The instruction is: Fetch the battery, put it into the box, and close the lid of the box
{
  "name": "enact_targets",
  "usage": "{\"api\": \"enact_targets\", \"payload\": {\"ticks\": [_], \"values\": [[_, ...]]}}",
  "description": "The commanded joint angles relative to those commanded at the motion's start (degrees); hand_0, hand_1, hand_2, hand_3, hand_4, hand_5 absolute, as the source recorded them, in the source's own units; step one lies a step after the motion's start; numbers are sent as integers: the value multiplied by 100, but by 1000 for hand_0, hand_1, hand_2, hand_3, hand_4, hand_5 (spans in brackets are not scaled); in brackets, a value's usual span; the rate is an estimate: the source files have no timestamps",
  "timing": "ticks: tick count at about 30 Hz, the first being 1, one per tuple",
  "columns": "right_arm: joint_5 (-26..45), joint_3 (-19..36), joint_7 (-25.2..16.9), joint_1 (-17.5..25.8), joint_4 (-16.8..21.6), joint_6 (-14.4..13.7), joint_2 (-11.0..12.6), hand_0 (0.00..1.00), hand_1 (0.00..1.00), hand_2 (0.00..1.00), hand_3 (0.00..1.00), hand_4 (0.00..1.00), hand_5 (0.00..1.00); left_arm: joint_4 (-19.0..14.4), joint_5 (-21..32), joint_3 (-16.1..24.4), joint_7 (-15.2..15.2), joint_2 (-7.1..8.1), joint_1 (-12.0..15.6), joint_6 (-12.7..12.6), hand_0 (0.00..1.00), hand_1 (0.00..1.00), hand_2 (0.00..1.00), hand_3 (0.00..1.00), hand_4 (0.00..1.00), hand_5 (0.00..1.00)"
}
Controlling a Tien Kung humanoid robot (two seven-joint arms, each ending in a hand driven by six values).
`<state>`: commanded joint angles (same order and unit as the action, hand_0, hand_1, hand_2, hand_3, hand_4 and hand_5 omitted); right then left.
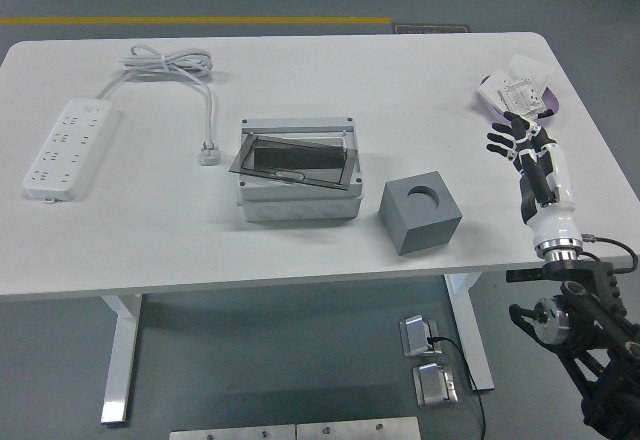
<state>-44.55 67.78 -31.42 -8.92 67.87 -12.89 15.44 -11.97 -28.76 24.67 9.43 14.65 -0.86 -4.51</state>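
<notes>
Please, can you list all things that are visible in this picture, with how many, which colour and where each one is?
table: one, white, fills most of the view.
power strip: one, white, far left of the table, its cable looped at the far edge and its plug lying left of the box.
box: one, light grey, middle of the table, its dark clear lid lying tilted over the opening.
cube: one, grey with a round hole on top, right of the box, near the front.
dish: one, purple, holding white packets, far right of the table.
right hand: one, black and white, fingers spread, empty, just in front of the dish.
</notes>
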Motion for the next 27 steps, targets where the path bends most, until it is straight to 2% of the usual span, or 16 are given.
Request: {"api": "enact_targets", "payload": {"ticks": [9, 10, 15, 16, 18, 27], "values": [[655, 197, -160, 67, -35, 268, 33, 674, 663, 687, 714, 912, 703, 0, 1, -4, -4, -1, 6, -1, 631, 681, 582, 576, 533, 2], [722, 201, -181, 71, -42, 291, 28, 755, 712, 735, 746, 984, 963, 0, -1, -3, -4, -2, 6, -1, 631, 681, 582, 576, 533, 2], [990, 209, -277, 84, -82, 372, 4, 755, 712, 735, 746, 984, 963, -1, 6, -15, -9, -8, 3, 0, 631, 681, 582, 576, 533, 2], [1043, 208, -294, 86, -86, 386, 5, 789, 733, 749, 747, 998, 998, 0, 0, -11, -7, -9, 2, 0, 631, 681, 582, 576, 535, 2], [1123, 205, -322, 88, -89, 403, 13, 789, 733, 749, 747, 998, 998, -1, 6, -17, -10, -8, 1, 0, 631, 681, 582, 576, 535, 2], [1204, 193, -350, 93, -93, 420, 20, 807, 731, 752, 742, 998, 998, 0, 17, -27, -16, -7, -1, -1, 631, 682, 582, 576, 537, 2]]}}
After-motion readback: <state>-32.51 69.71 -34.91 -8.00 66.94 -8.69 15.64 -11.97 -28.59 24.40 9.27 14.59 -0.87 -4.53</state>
